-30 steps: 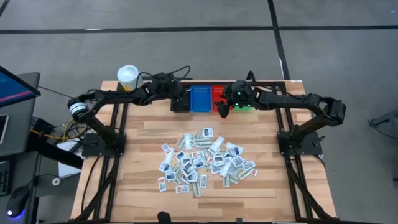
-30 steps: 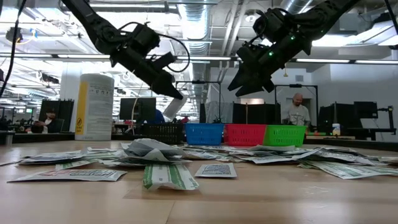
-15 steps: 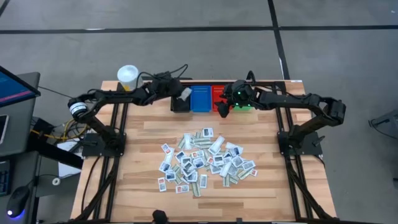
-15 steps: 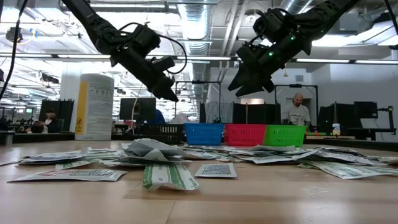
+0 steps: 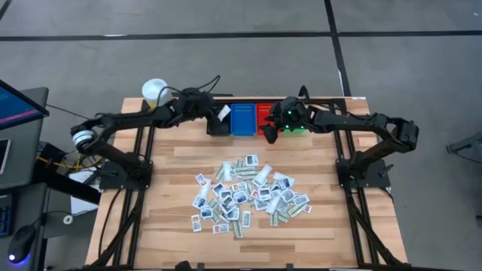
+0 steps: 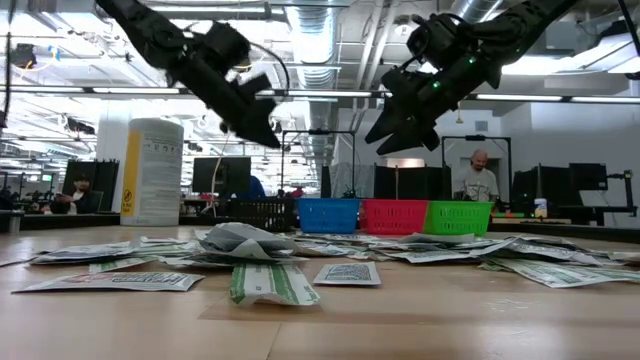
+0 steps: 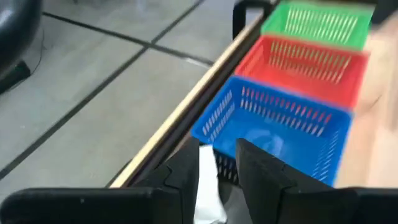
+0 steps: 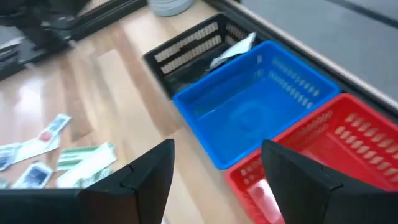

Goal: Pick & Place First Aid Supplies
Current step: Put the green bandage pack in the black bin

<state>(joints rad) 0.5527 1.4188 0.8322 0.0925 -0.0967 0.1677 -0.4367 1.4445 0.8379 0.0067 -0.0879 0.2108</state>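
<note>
Left gripper (image 5: 220,114) above the black bin (image 5: 217,125), fingers parted around a white packet (image 7: 207,186) to drop it there. Middle: blue bin (image 5: 242,119), red bin (image 5: 264,114). Right gripper (image 8: 214,168) spread wide, empty, over these. Remaining supplies (image 5: 245,194) heaped mid-table.

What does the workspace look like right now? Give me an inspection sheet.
Surface: wooden table, bare at the edges.
Job's things: packets heaped mid-table; one packet at the black bin.
Clutter: white tub at the back left corner.
Grippers: left gripper over the black bin, nothing between its jaws; right gripper open by the red bin.
Cables: loose loop on the left arm.
Surroundings: person behind the table.
</note>
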